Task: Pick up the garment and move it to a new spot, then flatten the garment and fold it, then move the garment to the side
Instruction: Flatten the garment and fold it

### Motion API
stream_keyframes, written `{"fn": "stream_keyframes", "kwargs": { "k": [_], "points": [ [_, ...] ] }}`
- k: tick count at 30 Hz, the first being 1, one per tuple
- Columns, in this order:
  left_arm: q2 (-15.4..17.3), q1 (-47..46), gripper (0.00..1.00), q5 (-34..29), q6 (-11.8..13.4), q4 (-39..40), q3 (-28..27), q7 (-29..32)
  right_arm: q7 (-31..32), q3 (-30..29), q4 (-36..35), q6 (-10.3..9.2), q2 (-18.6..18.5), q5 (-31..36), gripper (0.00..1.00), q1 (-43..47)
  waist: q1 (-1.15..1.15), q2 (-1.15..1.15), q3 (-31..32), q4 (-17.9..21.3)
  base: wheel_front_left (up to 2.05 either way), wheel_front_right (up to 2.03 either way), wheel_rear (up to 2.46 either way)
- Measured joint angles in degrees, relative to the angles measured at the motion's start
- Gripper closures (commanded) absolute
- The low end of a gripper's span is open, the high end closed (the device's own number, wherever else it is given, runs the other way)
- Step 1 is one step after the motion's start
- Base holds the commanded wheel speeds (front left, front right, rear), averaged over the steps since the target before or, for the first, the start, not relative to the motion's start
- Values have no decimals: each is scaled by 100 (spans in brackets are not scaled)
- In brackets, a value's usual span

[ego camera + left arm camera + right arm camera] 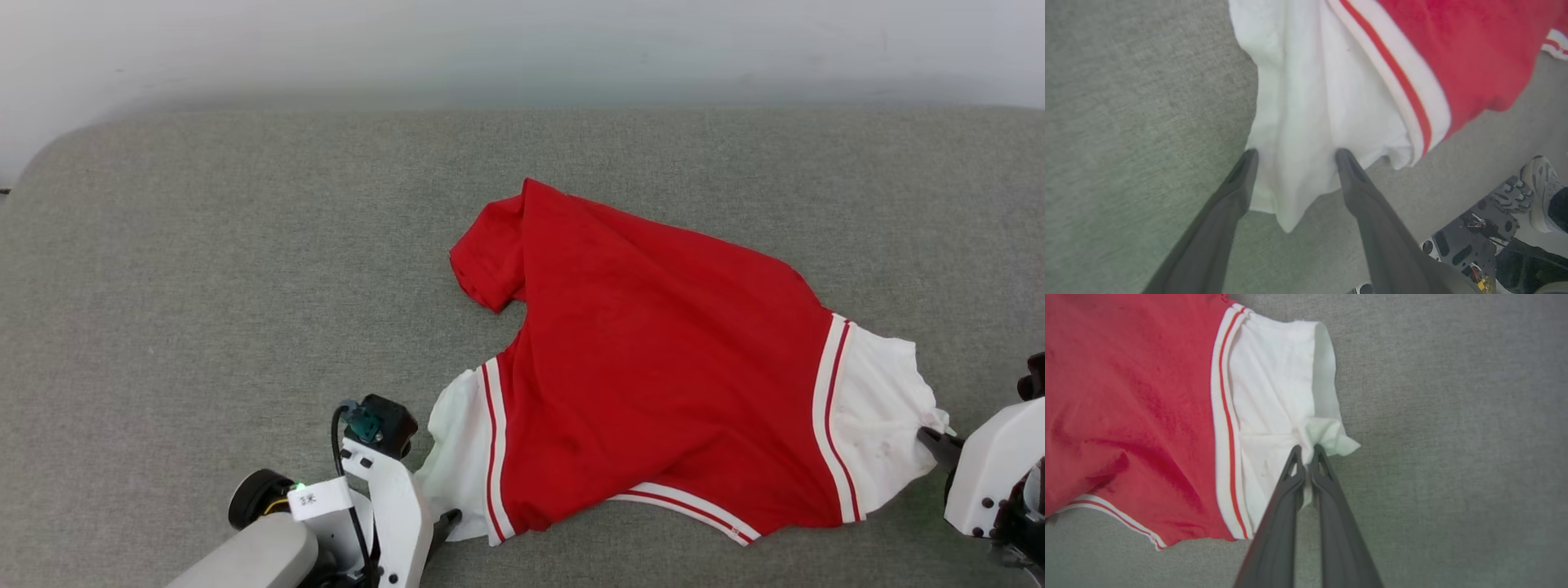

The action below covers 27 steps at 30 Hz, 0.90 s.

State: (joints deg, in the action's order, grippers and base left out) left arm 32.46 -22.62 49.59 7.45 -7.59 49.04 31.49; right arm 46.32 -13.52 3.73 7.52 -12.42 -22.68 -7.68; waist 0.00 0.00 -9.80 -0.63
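Observation:
The garment point(653, 359), a bright red shirt with white sleeves edged in red stripes, lies spread on the grey cushion, one red corner folded over at its far left. My right gripper point(1306, 451) is shut on the edge of the right white sleeve point(1278, 400); in the head view it shows at the right edge point(931, 437). My left gripper point(1295, 154) stands open with its two fingers straddling the left white sleeve point(1298, 90), the cloth lying between them. In the head view the left gripper point(447, 519) sits at that sleeve's lower edge.
The grey fabric surface point(245, 269) stretches wide to the left and behind the shirt, meeting a pale wall point(522, 49) at the back. In the left wrist view a person's shoe point(1541, 192) and part of the robot's base point(1466, 245) show beyond the near edge.

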Motion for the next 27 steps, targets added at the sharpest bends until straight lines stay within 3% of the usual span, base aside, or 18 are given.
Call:
{"fn": "stream_keyframes", "kwargs": {
  "k": [4,6,7,13,27],
  "points": [
    [-4,-239,0,-66,-152,-225,242,413,-8,21,-11,0,41,8,100,-51,-1,0,-103,68,0,0,0],
    [-22,-337,62,-101,-242,-300,331,579,-18,34,-10,0,57,7,100,-54,-1,0,-126,88,0,0,0],
    [-32,-380,100,-102,-297,-320,363,611,-51,40,-11,0,62,5,100,-55,0,0,-133,91,0,0,0],
    [-111,-430,100,-155,-368,-465,307,241,-176,76,8,0,69,-3,100,2,0,0,42,62,0,0,0],
    [116,-538,100,-338,297,110,-795,-1437,-630,491,-223,0,-309,-2,100,82,-1,0,1019,-3,0,0,0]
  ]
}}
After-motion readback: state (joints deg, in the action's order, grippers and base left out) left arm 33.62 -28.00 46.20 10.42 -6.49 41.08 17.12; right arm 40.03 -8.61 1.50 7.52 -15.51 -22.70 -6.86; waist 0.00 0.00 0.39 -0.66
